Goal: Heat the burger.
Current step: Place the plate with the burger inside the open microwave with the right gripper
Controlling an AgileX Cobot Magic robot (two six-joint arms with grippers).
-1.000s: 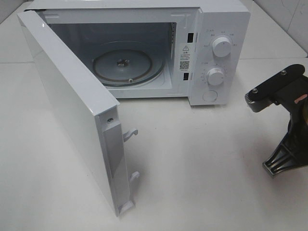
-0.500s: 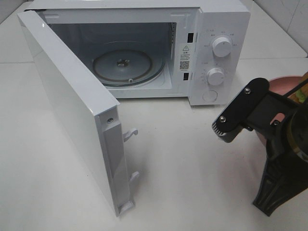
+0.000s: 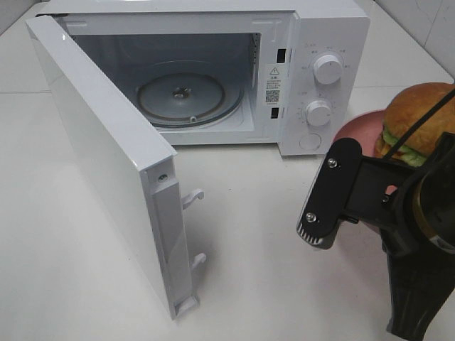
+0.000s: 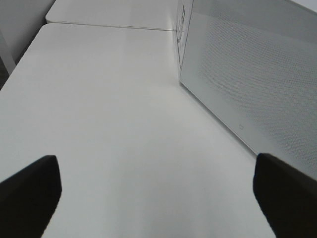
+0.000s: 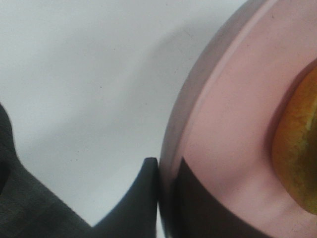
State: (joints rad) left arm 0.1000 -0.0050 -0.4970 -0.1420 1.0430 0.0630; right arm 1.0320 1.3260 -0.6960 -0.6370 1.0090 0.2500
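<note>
The burger, with a glossy brown bun and green lettuce, rides on a pink plate at the right of the exterior high view, lifted off the table. My right gripper is shut on the plate's rim, one finger under it and one on top. A slice of the bun shows at the edge of the right wrist view. The white microwave stands open, its glass turntable bare. My left gripper is open over bare table beside the door's outer face; the exterior high view does not show it.
The microwave door swings out far to the front left, with its latch hooks sticking out. Two dials sit on the right panel. The right arm's black bracket hangs in front of the plate.
The right arm has come in from the right edge towards the microwave. The pink plate and then the burger have come into view with it. The left gripper's state is unchanged.
</note>
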